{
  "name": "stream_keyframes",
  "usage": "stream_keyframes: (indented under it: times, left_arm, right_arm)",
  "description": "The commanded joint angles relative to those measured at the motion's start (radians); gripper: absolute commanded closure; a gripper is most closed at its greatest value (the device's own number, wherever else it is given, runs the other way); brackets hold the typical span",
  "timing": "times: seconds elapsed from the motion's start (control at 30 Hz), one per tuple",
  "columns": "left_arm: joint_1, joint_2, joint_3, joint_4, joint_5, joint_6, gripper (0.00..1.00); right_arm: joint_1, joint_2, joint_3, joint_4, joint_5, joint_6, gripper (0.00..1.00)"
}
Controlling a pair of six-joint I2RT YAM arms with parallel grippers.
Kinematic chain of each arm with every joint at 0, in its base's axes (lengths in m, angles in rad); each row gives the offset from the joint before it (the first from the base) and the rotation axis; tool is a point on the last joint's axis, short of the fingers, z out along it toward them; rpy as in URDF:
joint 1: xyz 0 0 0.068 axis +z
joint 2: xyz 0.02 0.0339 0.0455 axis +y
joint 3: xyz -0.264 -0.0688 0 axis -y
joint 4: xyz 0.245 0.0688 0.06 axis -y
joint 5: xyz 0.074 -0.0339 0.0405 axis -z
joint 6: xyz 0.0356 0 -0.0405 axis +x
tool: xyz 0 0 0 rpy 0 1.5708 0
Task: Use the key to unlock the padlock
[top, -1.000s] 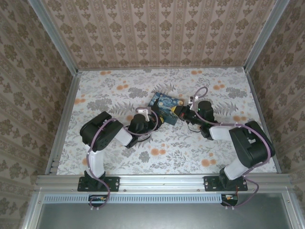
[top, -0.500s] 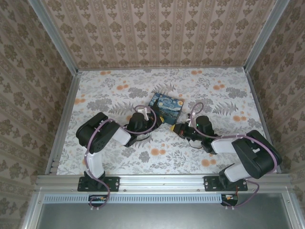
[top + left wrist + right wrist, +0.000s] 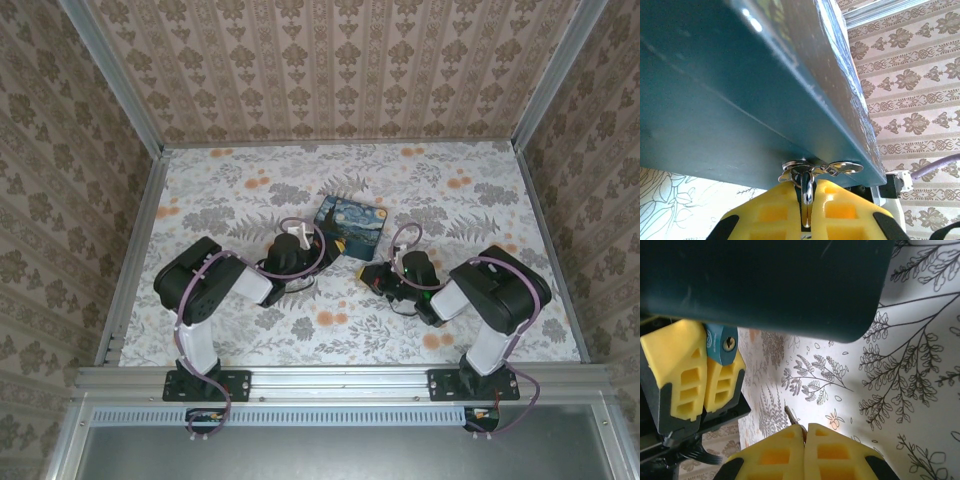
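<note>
Left pincer clamped on padlock, right pincer pinching what seems the key, key apart from padlock

Beige damask-patterned walls, floral-print tabletop with orange blossoms, aluminium frame rails, even light

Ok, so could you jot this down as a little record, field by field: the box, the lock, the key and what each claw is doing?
box: painted box on the floral table
padlock: blue body, keyhole facing the right wrist camera, hanging from the box's metal clasp
left gripper: shut on the padlock, pinching its silver shackle
key: thin brownish tip poking out between yellow fingers
right gripper: shut on the key, apart from the padlock
key in keyhole: not yet
</note>
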Motion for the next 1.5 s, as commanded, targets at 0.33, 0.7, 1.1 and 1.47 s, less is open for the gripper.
stream_keyframes:
  times: [0.33,0.7,1.1,1.47]
  left_arm:
    - [0.009,0.004,-0.016,0.123,0.034,-0.044,1.00]
    - [0.009,0.005,-0.019,0.124,0.034,-0.043,1.00]
    - [0.008,0.005,-0.021,0.124,0.034,-0.040,1.00]
    - [0.006,0.005,-0.019,0.123,0.031,-0.039,1.00]
  right_arm:
    - [0.004,-0.020,0.058,-0.002,0.050,0.024,1.00]
    - [-0.008,-0.023,0.071,-0.011,0.050,0.027,1.00]
    - [-0.018,-0.064,0.094,-0.063,0.042,0.010,1.00]
    - [-0.025,-0.069,0.109,-0.078,0.035,0.008,1.00]
